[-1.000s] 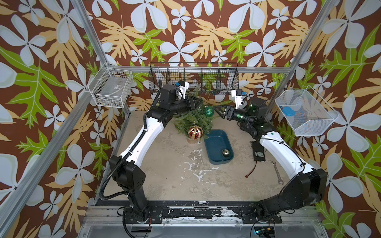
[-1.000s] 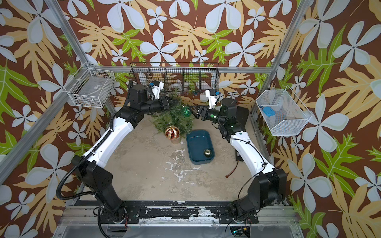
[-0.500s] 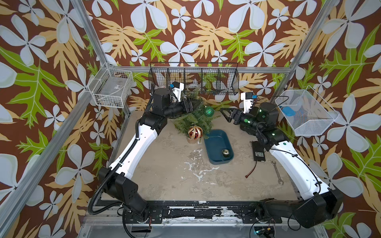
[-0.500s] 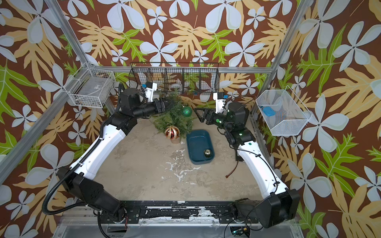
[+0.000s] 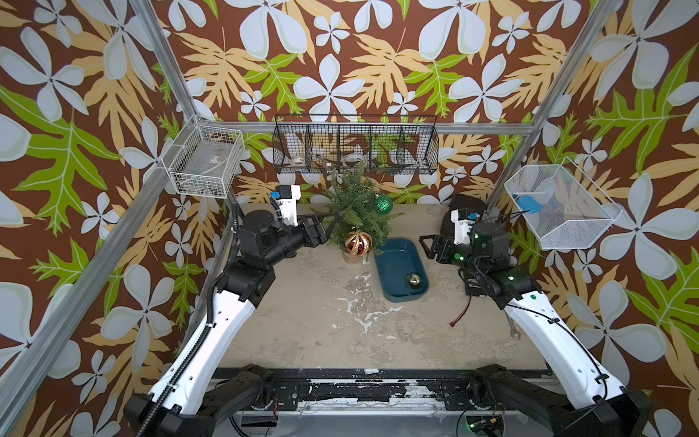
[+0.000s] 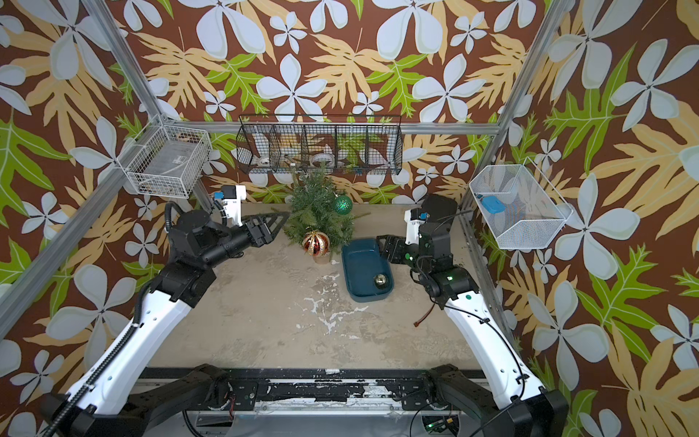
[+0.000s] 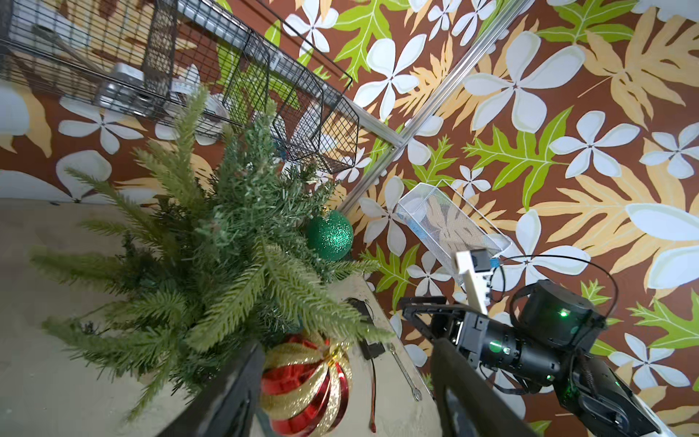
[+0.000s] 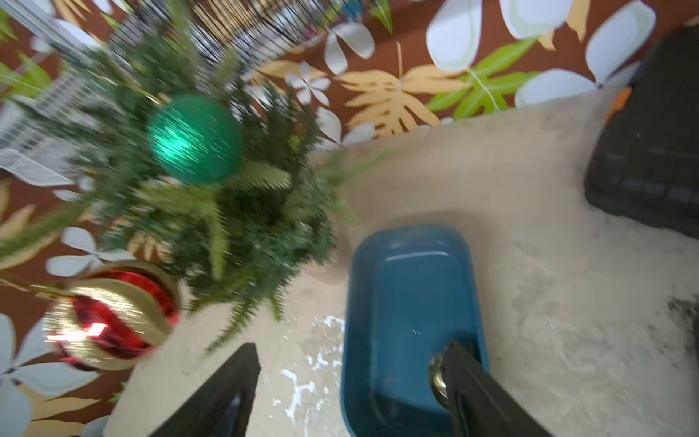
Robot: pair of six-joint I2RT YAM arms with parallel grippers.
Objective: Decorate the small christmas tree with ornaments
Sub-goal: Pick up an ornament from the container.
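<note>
The left gripper (image 5: 331,228) has its jaws spread wide and grasps nothing. In the left wrist view its dark fingers (image 7: 230,389) frame the striped ball (image 7: 306,382) without touching it. In both top views the fingertips reach the left edge of the small christmas tree (image 5: 355,212), just above frame centre.

The right gripper (image 5: 426,244) is also released and empty, with its fingers (image 8: 476,393) well apart in the blurred right wrist view. In both top views it hovers beside the upper right corner of the blue tray (image 5: 395,261).

The tree stands upright in its tan pot (image 5: 353,260) in the upper middle of the frame. It is at the back of the table (image 5: 314,333), below a black wire basket (image 5: 355,149) on the wall.

The green glitter ball (image 5: 383,203) hangs on the tree's upper right branches. The striped ball hangs low at the tree's front, just above the pot.

The gold ball (image 5: 415,280) lies in the tray's lower right corner, off the tree. The tray sits just right of the pot, with its upper left corner under the lowest branches.

White wire baskets hang at the left (image 5: 204,160) and right (image 5: 559,212) of the frame.
</note>
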